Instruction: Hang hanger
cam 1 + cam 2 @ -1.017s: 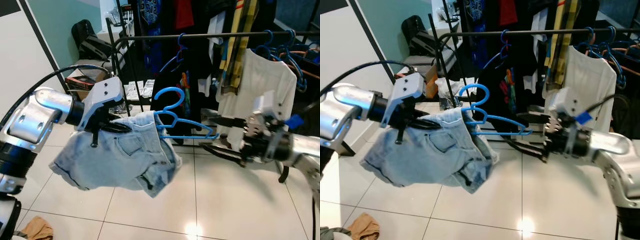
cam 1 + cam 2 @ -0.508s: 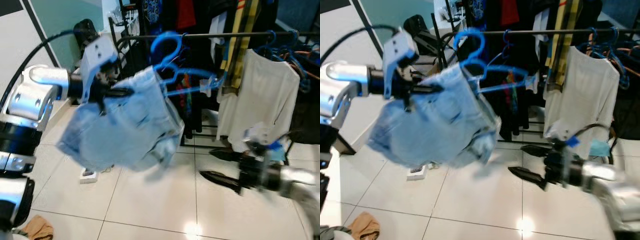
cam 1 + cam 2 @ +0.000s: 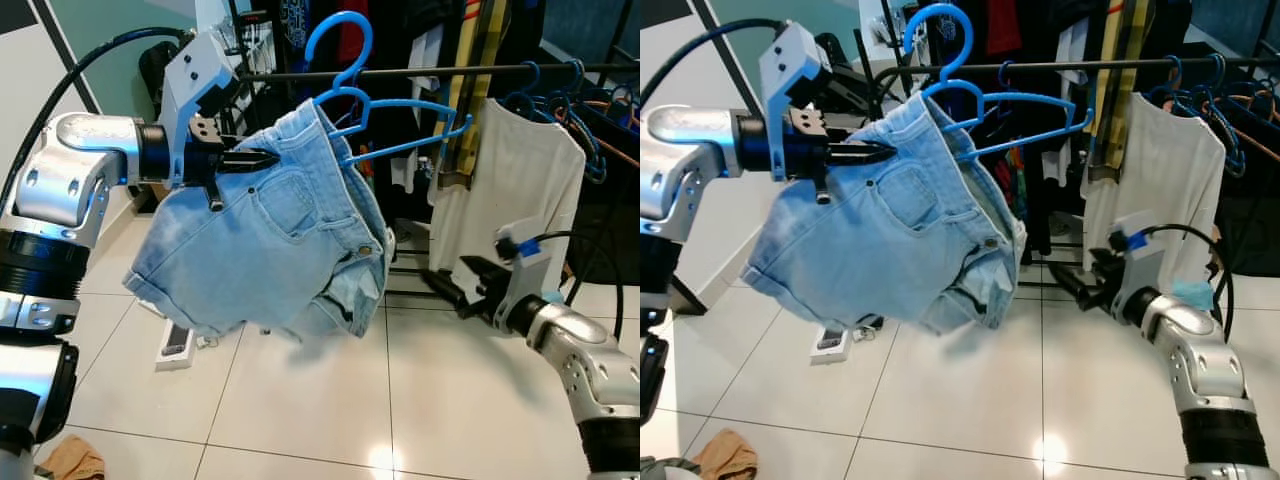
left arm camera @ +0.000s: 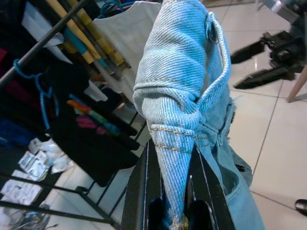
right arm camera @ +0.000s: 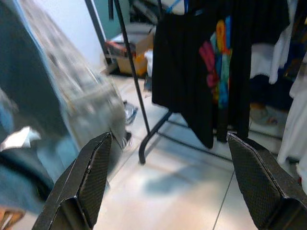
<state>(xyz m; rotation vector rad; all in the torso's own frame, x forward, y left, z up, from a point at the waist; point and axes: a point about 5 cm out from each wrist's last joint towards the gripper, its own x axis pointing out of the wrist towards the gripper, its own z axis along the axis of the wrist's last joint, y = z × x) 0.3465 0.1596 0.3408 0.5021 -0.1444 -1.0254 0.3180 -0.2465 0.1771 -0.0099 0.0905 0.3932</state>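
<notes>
While the left gripper point(image 3: 262, 158) pinches a fold of the denim shorts' point(image 3: 265, 250) waistband between its fingers point(image 4: 144, 191), we hold the blue hanger point(image 3: 385, 110) up at rail height — its hook point(image 3: 338, 35) is raised in front of the rail point(image 3: 420, 71) and, as far as we can judge, not yet over it. The shorts droop from the hanger, bunched at the lower hem. So we call this the lift-and-approach step: the carry looks done, the hooking is still to come.

Next, we reckon, the hook has to go a touch higher and forward, then drop onto a free stretch of rail, left of the white shirt point(image 3: 515, 185) and the other blue hangers point(image 3: 570, 95). Holding cloth and not the hanger itself, we may find the hook swings or twists — worth watching.

Our right gripper point(image 3: 450, 285) waits low beside the rack with fingers point(image 5: 91, 177) spread wide, gripping nothing.

Writing? A dark garment at the top of the rack carries pale lettering, too small for us to read. No brand or label can be made out elsewhere.
</notes>
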